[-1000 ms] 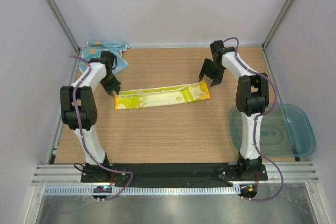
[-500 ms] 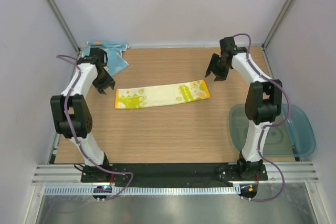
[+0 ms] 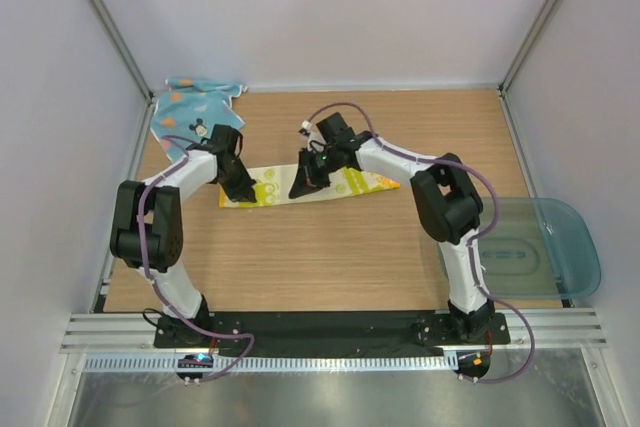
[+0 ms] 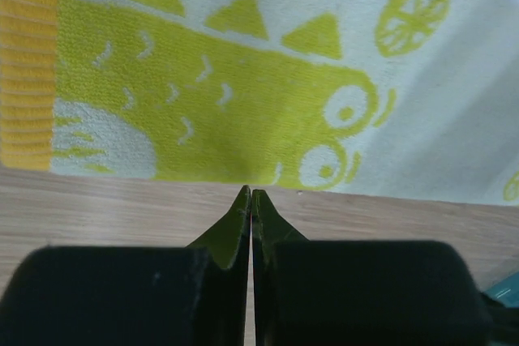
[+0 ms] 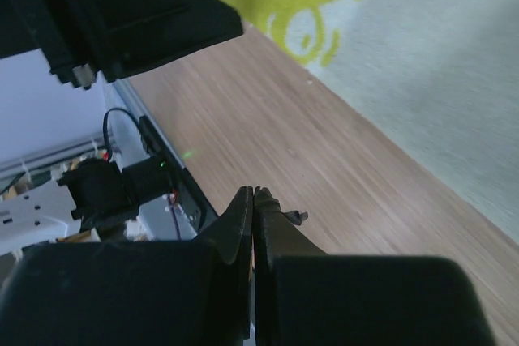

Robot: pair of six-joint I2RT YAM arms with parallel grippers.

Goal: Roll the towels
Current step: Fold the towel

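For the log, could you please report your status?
Left gripper and right gripper shut. Yellow towel flat, unrolled. Blue towel crumpled aside. Nothing blocking.

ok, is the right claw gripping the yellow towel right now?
No: the right claw is shut on nothing, its tips over bare wooden table, with the yellow towel lying clear beyond them.
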